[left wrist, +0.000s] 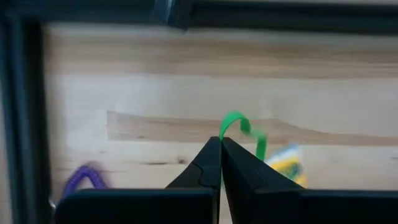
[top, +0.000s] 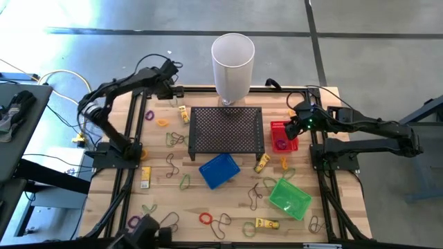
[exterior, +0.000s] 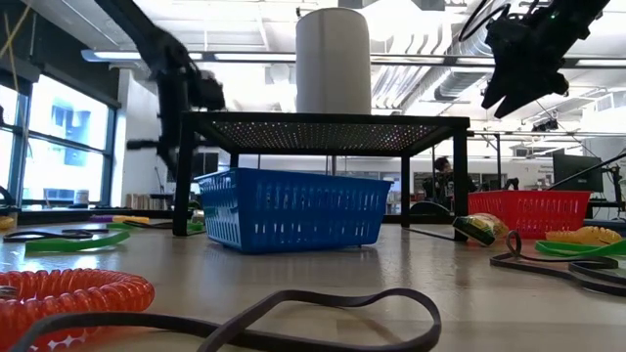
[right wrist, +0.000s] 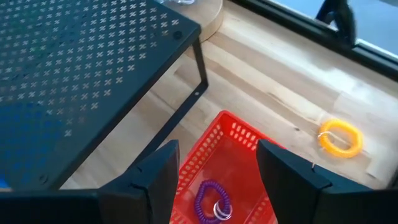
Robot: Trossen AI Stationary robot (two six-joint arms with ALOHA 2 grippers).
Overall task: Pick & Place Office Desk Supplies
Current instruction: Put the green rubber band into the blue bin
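A green band (left wrist: pixel 239 127) is pinched in the clenched left hand (left wrist: pixel 221 152) above the far-left part of the wooden surface (top: pixel 208 200), near a purple coil (left wrist: pixel 84 180). The right hand (right wrist: pixel 214 165) hangs spread and empty over the red basket (right wrist: pixel 239 140), which holds another purple coil (right wrist: pixel 211 199).

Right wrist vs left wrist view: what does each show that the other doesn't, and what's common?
Right wrist only: open right gripper above the red basket holding a purple coil; black mesh stand; yellow coil on the wood.
Left wrist only: left gripper shut on a green band; another purple coil; a yellow piece.
Both: the wooden tabletop.
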